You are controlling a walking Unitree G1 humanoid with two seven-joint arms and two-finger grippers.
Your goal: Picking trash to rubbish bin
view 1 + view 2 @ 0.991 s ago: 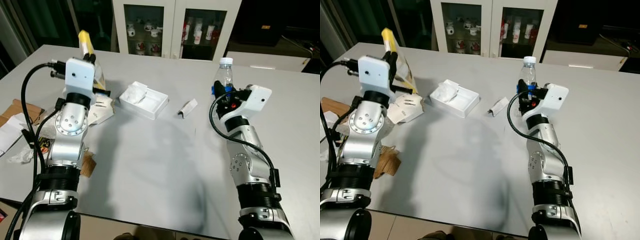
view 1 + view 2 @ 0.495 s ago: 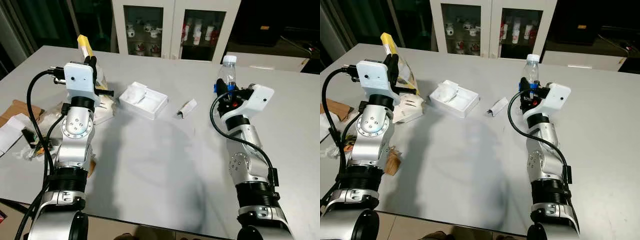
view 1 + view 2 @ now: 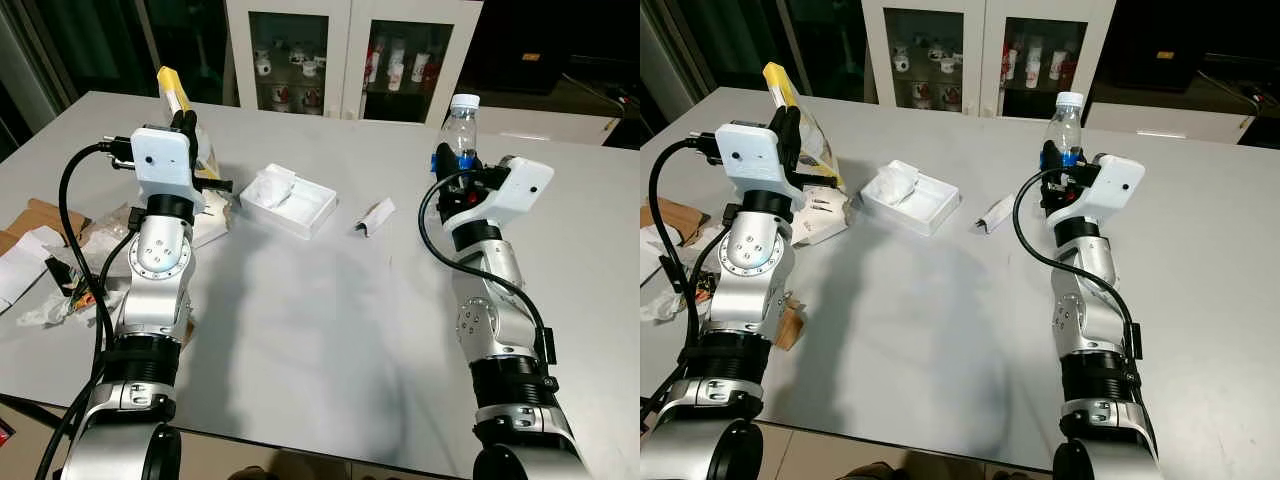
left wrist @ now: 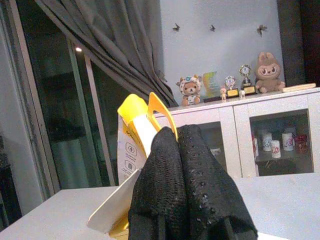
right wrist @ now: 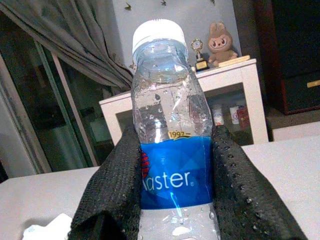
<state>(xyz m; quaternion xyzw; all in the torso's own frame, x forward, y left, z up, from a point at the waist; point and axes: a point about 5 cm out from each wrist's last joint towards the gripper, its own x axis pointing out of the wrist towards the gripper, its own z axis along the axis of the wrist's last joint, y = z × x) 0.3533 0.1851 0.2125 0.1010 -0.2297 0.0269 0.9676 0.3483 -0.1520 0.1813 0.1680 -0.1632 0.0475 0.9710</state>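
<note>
The right gripper (image 5: 172,200) lifts higher than a second ago, jaws clamped on the water bottle (image 3: 458,135), which now rides clear above the table (image 3: 330,330). The left gripper (image 4: 186,175) stays pinched tight on the yellow packet (image 3: 176,100), still at the same height (both loads are secured). I'd judge the carry to a bin comes next.
</note>
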